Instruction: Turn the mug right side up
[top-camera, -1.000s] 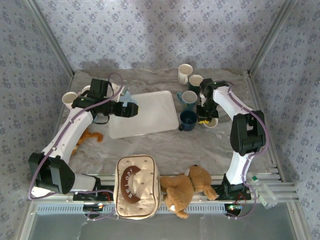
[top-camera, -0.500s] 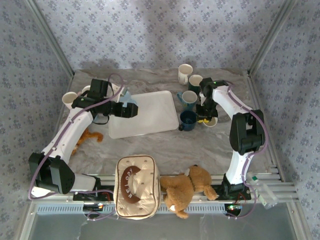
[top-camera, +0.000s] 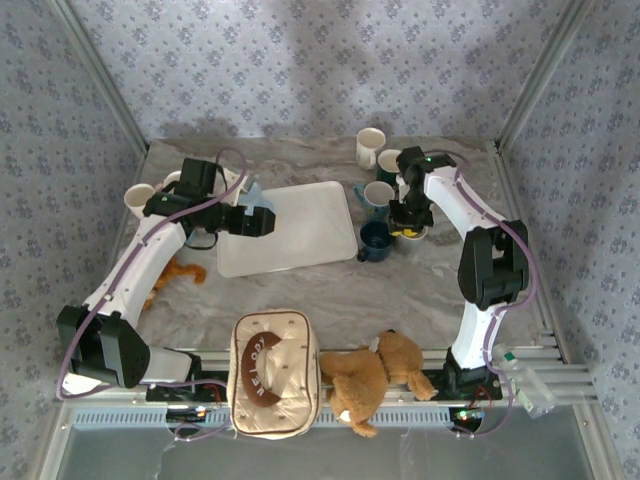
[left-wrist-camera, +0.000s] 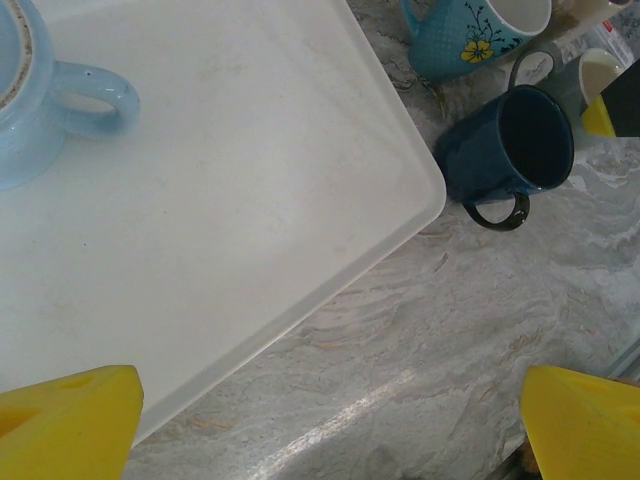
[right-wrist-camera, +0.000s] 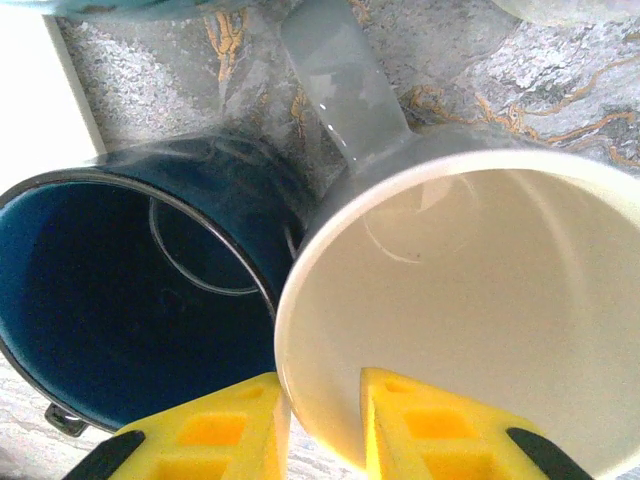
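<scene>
A grey mug (right-wrist-camera: 470, 290) with a cream inside stands mouth up on the marble table, touching a dark blue mug (right-wrist-camera: 130, 300). My right gripper (right-wrist-camera: 325, 425) straddles its near rim, one yellow finger outside and one inside. The jaws stand slightly apart, with a small gap beside the wall. From above, the grey mug (top-camera: 411, 234) sits under the right gripper (top-camera: 407, 230), right of the white tray (top-camera: 300, 225). My left gripper (left-wrist-camera: 330, 425) hangs open over the tray's corner with nothing in it. The grey mug (left-wrist-camera: 590, 75) also appears at the top right of the left wrist view.
A teal flowered mug (top-camera: 378, 196), a dark green mug (top-camera: 391, 162) and a cream mug (top-camera: 370, 147) crowd behind the right gripper. A light blue mug (left-wrist-camera: 25, 90) sits on the tray. Another cream mug (top-camera: 138, 198) lies at the left. A bag (top-camera: 275, 372) and teddy bear (top-camera: 372, 378) lie in front.
The right gripper and the grey mug have shifted slightly back and left, against the dark blue mug. Its jaws have eased apart on the rim. The left arm has not moved.
</scene>
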